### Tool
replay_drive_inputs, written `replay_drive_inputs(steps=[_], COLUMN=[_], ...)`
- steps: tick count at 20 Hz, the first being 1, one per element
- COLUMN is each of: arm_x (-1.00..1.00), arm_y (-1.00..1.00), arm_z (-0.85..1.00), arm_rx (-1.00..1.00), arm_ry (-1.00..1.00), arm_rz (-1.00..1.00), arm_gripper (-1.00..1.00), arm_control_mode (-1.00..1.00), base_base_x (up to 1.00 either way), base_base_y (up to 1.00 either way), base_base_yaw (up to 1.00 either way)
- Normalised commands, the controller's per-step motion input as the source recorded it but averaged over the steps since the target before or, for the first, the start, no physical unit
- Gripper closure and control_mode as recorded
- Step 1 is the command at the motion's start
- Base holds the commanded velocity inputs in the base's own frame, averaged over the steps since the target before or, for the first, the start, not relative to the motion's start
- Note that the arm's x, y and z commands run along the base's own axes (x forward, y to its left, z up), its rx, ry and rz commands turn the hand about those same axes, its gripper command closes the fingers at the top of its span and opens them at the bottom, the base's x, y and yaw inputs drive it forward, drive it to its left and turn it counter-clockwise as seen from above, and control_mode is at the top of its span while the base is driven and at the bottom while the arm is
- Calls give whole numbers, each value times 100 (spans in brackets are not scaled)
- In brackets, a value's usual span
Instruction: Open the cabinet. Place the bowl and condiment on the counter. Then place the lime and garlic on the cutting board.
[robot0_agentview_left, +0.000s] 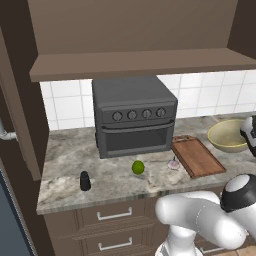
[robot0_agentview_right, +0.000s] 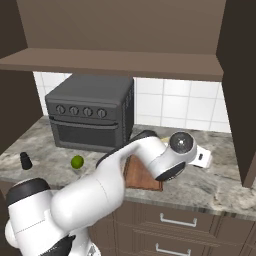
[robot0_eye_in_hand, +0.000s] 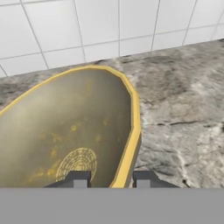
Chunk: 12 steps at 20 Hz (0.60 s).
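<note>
The pale olive bowl (robot0_agentview_left: 227, 135) stands on the counter (robot0_agentview_left: 65, 165) at the right, near the tiled wall. My gripper (robot0_eye_in_hand: 112, 178) straddles its rim, one finger inside the bowl (robot0_eye_in_hand: 65, 131) and one outside, not yet shut on it. The cabinet (robot0_agentview_left: 135, 62) above is open, its shelf bare. Left of the bowl lies the cutting board (robot0_agentview_left: 197, 156), with the garlic (robot0_agentview_left: 173, 164) just off its left edge. The lime (robot0_agentview_left: 138, 167) sits in front of the oven, and the dark condiment (robot0_agentview_left: 85, 181) stands near the counter's front left.
A grey toaster oven (robot0_agentview_left: 134, 117) fills the back middle of the counter. An open cabinet door (robot0_agentview_right: 240, 100) hangs at the right, another (robot0_agentview_left: 20, 125) at the left. Drawers (robot0_agentview_left: 115, 215) run below the counter edge.
</note>
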Motion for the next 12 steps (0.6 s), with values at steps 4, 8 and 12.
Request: replay_drive_inputs(steps=[4,8,12], arm_x=[2,8,12], arm_y=[-6,-23,-26], arm_z=[-7,-16,-26], arm_rx=[0,3,5], arm_ry=[-2,-3,-2], arm_rz=[0,-6,-8], arm_gripper=[100,100,100], arm_control_mode=[-100,-100,-100], base_base_x=[0,0,0], base_base_y=[0,0,0], base_base_yaw=[0,0,0])
